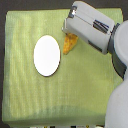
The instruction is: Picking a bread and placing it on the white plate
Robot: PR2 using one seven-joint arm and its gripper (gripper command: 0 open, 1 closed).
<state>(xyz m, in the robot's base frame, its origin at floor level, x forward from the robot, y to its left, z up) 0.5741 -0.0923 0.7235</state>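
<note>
Grey PR2 forearm reached in from the exterior view's right, its gripper (pixel 69 31) over the bread's (pixel 69 43) upper end (jaw state indiscernible), grasp step judged underway; next required: lift and carry to the nearby white plate (pixel 47 56).

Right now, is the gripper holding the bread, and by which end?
Cannot be told: the gripper covers the upper end of the bread, hiding its fingertips. The white plate is bare.

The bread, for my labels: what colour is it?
Golden-orange; the bread shows in the exterior view, partly under the gripper.
</note>
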